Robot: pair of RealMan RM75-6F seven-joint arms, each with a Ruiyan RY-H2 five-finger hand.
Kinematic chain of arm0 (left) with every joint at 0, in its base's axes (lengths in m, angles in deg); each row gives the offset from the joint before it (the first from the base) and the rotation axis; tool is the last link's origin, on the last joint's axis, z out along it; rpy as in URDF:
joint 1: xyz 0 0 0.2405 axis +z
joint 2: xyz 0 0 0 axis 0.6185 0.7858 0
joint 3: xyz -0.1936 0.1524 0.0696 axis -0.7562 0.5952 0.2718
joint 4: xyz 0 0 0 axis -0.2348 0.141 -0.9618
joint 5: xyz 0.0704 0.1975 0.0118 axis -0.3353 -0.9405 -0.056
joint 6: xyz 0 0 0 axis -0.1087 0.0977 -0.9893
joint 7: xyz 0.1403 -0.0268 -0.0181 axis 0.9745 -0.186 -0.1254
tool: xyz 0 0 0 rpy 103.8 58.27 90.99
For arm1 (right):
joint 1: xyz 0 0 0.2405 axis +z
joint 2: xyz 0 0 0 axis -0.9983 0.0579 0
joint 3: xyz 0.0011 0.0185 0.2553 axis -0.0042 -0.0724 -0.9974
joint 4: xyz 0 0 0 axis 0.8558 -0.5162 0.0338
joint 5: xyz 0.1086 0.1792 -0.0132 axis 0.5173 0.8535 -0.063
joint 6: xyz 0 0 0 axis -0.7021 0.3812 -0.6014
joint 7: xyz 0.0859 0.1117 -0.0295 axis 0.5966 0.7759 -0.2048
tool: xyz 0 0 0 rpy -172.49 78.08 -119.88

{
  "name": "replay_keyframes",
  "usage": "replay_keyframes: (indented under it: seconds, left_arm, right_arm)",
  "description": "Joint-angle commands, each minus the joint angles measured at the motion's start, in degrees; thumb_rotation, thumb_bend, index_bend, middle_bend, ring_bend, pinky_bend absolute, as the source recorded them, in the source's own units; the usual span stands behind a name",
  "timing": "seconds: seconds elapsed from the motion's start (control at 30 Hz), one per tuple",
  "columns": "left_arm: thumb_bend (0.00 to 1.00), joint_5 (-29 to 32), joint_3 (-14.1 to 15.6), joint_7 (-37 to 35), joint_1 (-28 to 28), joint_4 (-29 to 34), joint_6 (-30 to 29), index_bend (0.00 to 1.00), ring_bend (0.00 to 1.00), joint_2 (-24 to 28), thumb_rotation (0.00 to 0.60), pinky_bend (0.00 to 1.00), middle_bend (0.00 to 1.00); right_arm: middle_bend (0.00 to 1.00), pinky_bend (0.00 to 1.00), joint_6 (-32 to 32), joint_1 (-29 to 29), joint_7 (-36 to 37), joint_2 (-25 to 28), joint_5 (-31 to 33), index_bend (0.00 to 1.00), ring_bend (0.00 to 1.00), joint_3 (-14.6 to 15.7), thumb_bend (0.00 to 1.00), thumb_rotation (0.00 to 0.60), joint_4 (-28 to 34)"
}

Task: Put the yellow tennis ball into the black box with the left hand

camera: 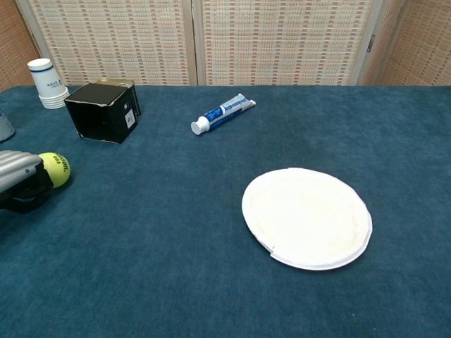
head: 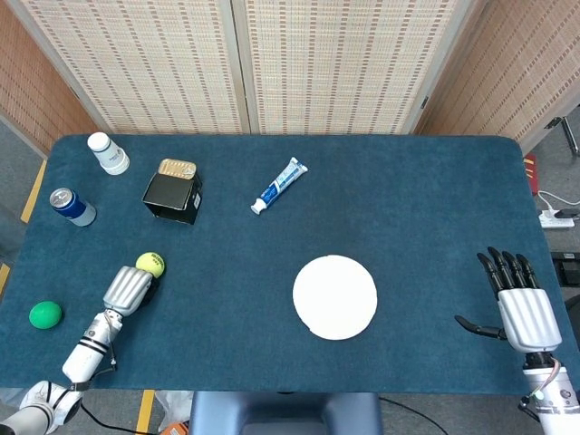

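The yellow tennis ball (head: 150, 265) (camera: 55, 170) is held at the fingertips of my left hand (head: 129, 289) (camera: 21, 181) near the table's left side. The hand's silver back faces up and its dark fingers wrap the ball from below. The black box (head: 172, 196) (camera: 103, 110) stands farther back, well beyond the ball, open side facing the front. My right hand (head: 521, 303) hovers open over the table's right front corner, fingers spread, holding nothing.
A green ball (head: 44, 314) lies at the front left. A blue can (head: 71, 206), a white cup stack (head: 108, 153) (camera: 46, 82) and a gold tin (head: 177, 169) sit near the box. A toothpaste tube (head: 279, 185) (camera: 222, 113) and white plate (head: 334, 296) (camera: 306, 216) occupy the middle.
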Motion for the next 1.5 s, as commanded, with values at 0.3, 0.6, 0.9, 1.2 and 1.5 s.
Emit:
replay_keyframes:
  seconds: [0.3,0.6,0.9,1.2,1.5]
  left_arm:
    - [0.7,0.01,-0.49,-2.94,-4.99,-0.82,2.91,1.0,1.0,-0.75,0.6,1.0,1.0]
    - [0.71,1.47,-1.22,-2.48,-7.34,2.1,5.87,1.0,1.0,-0.1,0.6,1.0,1.0]
    - [0.71,6.14,-4.59,0.21,-8.5,4.65,8.51,1.0,1.0,-0.61,0.6,1.0,1.0]
    - [0.48,5.68,-3.83,-8.25,-9.85,7.98,11.28,0.41,0.33,1.39,0.288,0.56,0.37]
    - [0.3,9.17,-8.12,-11.91,-12.22,5.37,11.6,0.0,0.0,1.05,0.184,0.0,0.0]
  right_arm:
    - [0.0,0.0,-0.69,0.5,-1.06,-0.55,1.52,0.07,0.0,-0.65,0.0,0.522,-0.11]
    - [0.0,0.0,-1.28,0.86,-0.71,-0.39,2.44,0.07,0.0,-1.03,0.0,0.521,-0.25]
    - [0.0,0.0,-1.52,1.0,-0.56,-0.28,2.67,0.07,0.0,-0.98,0.0,0.522,-0.26]
    - [0.0,0.0,-1.56,1.09,-0.03,-0.14,2.75,0.07,0.0,-0.99,0.0,0.521,-0.31]
    - [0.0,0.0,-1.96,1.27,0.21,-0.06,3.29,0.07,0.0,-1.09,0.0,0.521,-0.42]
